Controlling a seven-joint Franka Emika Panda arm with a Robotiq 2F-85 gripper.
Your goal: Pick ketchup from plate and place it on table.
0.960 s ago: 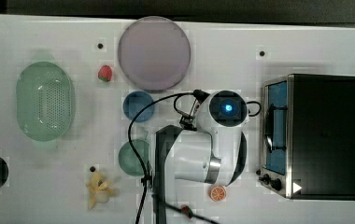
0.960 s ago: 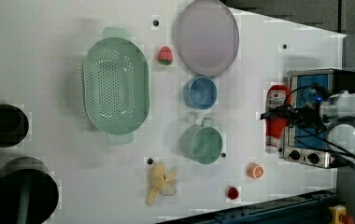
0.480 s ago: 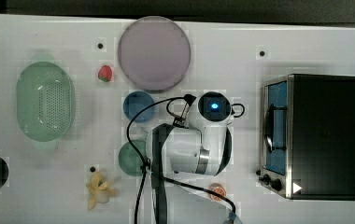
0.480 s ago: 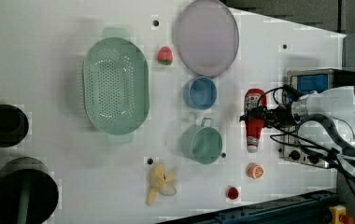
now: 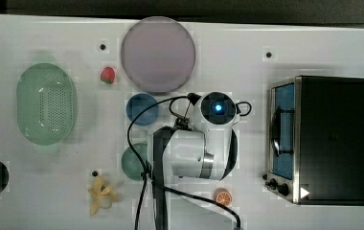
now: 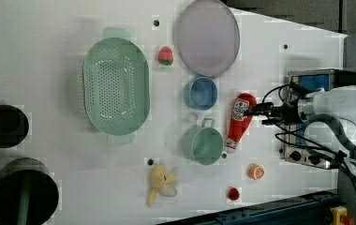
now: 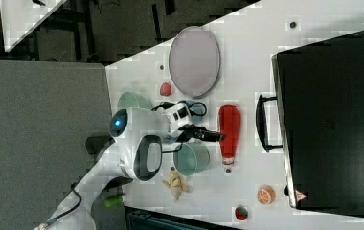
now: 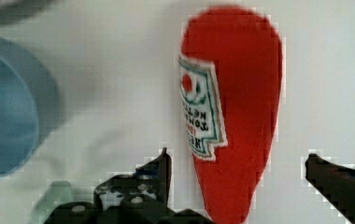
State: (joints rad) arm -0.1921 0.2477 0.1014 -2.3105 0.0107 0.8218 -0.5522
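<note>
Ketchup (image 6: 240, 122) on the white table (image 6: 49, 51), off the plate (image 6: 207, 37), between the gripper's (image 8: 236, 170) 2 spread fingers (image 8: 159, 172), neither visibly touching it, blue bowl (image 6: 200, 93) and green mug (image 6: 203, 145) just beside, toaster oven (image 5: 331, 139) near, bare tabletop toward the green basket (image 6: 115, 89)

- On the table (image 6: 49, 37), in the left view: basket (image 6: 115, 90) toward the left view's left, plate (image 6: 207, 37) toward the top, strawberry (image 6: 165, 55) between the two.
- Below the plate: bowl (image 6: 200, 93), then cup (image 6: 202, 144) lower still.
- Just to the left view's right of bowl and cup: ketchup (image 6: 240, 121), lying on the table, well apart from the plate.
- At the ketchup's right side: hand (image 6: 255, 112), fingers spread either side of the bottle in the wrist view.
- Farther toward the left view's right: oven (image 6: 314, 79).
- Near the bottom edge: banana (image 6: 161, 183), orange slice (image 6: 256, 171).
</note>
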